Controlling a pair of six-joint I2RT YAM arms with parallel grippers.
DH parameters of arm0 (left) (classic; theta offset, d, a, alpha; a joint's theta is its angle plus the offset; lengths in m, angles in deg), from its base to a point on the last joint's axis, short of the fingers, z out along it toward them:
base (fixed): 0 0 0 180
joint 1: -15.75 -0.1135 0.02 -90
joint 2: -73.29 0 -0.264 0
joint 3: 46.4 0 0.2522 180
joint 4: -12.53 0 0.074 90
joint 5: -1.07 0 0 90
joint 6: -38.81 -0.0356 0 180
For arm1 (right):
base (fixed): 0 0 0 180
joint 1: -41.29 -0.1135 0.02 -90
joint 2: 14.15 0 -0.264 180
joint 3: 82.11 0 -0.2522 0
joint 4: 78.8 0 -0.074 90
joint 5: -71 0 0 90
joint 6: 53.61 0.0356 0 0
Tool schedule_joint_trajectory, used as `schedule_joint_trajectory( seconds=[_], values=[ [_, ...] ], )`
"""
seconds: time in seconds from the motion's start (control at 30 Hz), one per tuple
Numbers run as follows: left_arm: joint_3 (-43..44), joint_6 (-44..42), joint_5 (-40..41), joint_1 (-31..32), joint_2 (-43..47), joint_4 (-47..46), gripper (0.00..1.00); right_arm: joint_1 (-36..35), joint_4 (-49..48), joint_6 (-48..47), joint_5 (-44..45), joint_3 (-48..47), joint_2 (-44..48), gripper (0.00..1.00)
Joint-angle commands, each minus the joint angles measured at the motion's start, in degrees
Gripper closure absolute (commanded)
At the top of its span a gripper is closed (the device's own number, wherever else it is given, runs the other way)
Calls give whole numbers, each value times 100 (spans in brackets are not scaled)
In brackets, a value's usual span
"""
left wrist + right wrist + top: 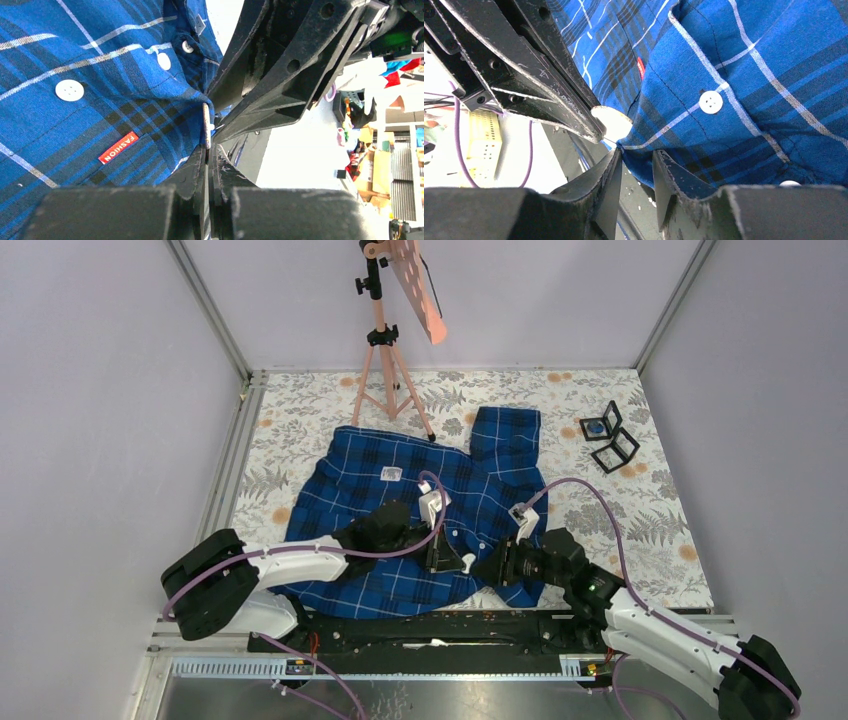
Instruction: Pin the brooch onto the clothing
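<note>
The dark-blue plaid shirt lies spread on the table. My left gripper is shut on the brooch, a thin pale disc seen edge-on in the left wrist view and round in the right wrist view. Its thin pin touches the shirt's lifted edge. My right gripper faces the left one, tip to tip. Its jaws stand apart with a fold of the shirt hanging between them and draped over one finger. A red tag and white buttons show nearby.
A pink tripod with a tilted board stands behind the shirt. Two small open black boxes sit at the back right, one with a blue item. The black base rail runs along the near edge.
</note>
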Motion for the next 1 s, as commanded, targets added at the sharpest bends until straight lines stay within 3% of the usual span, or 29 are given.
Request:
schedule_joint_trajectory(
  seconds=[0.0, 0.13, 0.5, 0.97],
  values=[
    [-15, -181, -748, 2, 67, -615, 100, 98, -247, -82, -298, -37, 59, 65],
    [52, -251, -1087, 2, 40, -644, 100, 125, -254, -122, -573, -124, -74, 74],
    [250, -751, -1903, 2, -57, -188, 100, 168, -574, -73, -1305, -281, -604, 76],
    [285, -876, -2172, 2, -61, -105, 100, 289, -637, 19, -1131, -146, -408, 65]
  ],
)
